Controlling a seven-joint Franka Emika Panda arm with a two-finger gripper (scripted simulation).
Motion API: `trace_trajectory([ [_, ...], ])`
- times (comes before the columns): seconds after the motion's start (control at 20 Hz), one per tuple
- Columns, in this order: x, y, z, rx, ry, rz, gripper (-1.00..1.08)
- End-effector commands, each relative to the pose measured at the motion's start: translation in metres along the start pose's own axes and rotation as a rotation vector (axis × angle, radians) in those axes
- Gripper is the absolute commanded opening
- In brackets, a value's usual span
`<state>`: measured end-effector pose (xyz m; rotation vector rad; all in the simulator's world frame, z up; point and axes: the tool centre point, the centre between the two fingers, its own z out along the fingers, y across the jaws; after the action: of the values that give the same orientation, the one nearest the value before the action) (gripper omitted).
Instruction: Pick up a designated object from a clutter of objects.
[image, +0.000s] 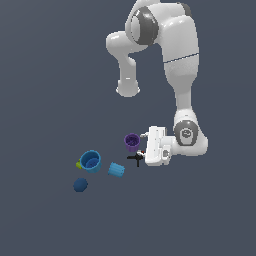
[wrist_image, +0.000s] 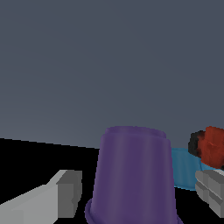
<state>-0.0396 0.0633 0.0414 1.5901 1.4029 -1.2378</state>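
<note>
The designated object, a small purple cup (image: 131, 142) with a darker inside, stands at the edge of the clutter of objects nearest the arm. My white gripper (image: 142, 144) lies low and sideways on the exterior view's right of it, open. In the wrist view the purple cup (wrist_image: 133, 175) sits between my two grey fingers (wrist_image: 61, 197), with a gap on each side. The black clamp (image: 136, 159) with its red tip (wrist_image: 212, 146) lies just beside the cup.
A light blue cup (image: 90, 161) with a small yellow-green piece (image: 78, 164) beside it, a light blue ribbed cylinder (image: 116, 169) and a dark blue ball (image: 80, 185) lie toward the exterior view's left. A light blue shape (wrist_image: 186, 173) shows behind the purple cup.
</note>
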Motion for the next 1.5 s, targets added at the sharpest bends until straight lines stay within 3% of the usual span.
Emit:
trace_trajectory([
  [0.0,0.001,0.000,0.012,0.003,-0.003,-0.003,1.08],
  [0.25,0.001,-0.001,0.021,0.002,-0.004,-0.005,1.08],
  [0.3,0.001,-0.001,0.021,0.002,-0.004,-0.005,-1.00],
  [1.0,-0.005,-0.001,0.005,-0.014,0.007,0.001,-1.00],
  [1.45,-0.041,-0.020,-0.037,-0.012,0.005,-0.001,-1.00],
])
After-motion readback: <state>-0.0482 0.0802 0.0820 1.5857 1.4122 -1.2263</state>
